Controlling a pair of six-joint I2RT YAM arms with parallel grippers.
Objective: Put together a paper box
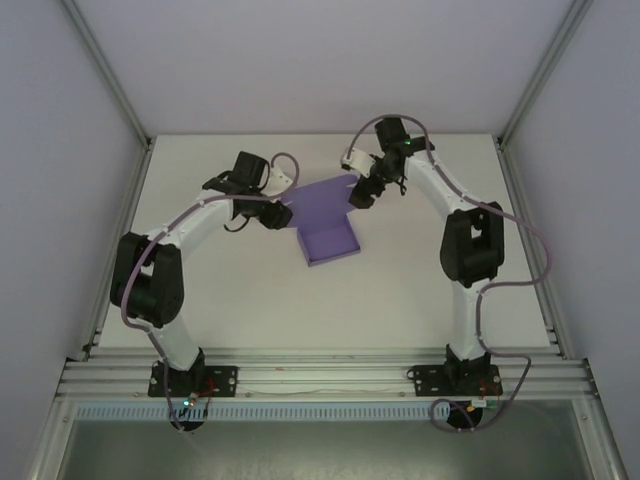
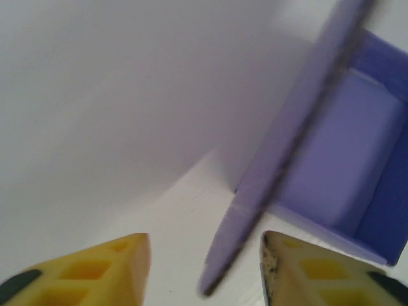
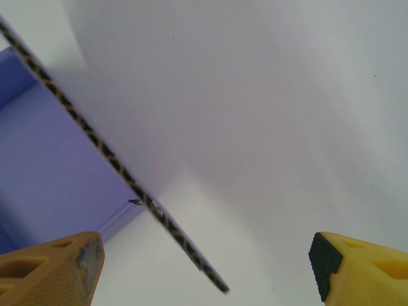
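At frame centre, left gripper (image 1: 279, 215) and right gripper (image 1: 358, 195), both spread, straddle upright flap edges (image 2: 280, 159) of the paper box (image 1: 335, 243), likely for folding.

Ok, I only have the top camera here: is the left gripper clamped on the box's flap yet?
Observer: No. On the left wrist camera the left gripper has its jaws apart. A raised flap of the paper box stands between them and seems to touch neither finger.
Operator: And the right one?
Observer: The right gripper is wide open. A striped card edge slants down between its fingers, clear of both.
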